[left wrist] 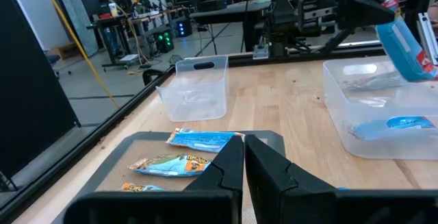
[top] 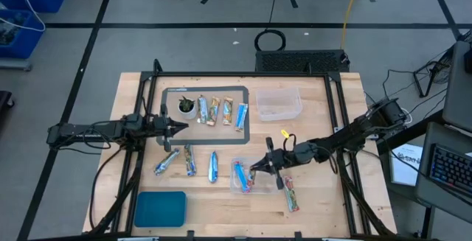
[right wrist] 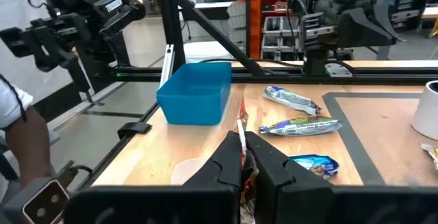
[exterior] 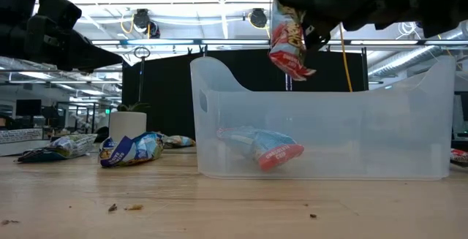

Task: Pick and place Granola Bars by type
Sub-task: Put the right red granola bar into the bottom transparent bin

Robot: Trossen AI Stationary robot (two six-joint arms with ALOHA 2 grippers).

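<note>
My right gripper (top: 257, 167) is shut on a blue, white and red granola bar (exterior: 287, 38) above the near clear bin (exterior: 365, 137). That bin also shows in the high view (top: 234, 186), and another blue-red bar (exterior: 265, 150) lies on its floor. My left gripper (top: 177, 128) is shut and empty, hovering at the near edge of the grey mat (top: 247, 134). Several bars (top: 221, 111) lie flat on the mat. Three bars (top: 189, 160) lie on the wood to the left of the bin and one bar (top: 291, 194) to its right. My right gripper pinches the bar's upper end (right wrist: 241, 118) between its two fingers. It comes in from the table's right side, slanting a little down. The bar (left wrist: 405, 46) hangs tilted below the fingers, clear of the bin and above its opening.
A white cup with a green plant (top: 186, 107) stands on the mat's left part. A second, empty clear bin (top: 278, 103) stands at the far side, right of the mat. A blue bin (top: 161, 208) stands at the near left. A person shows at the edge of the right wrist view (right wrist: 20, 142).
</note>
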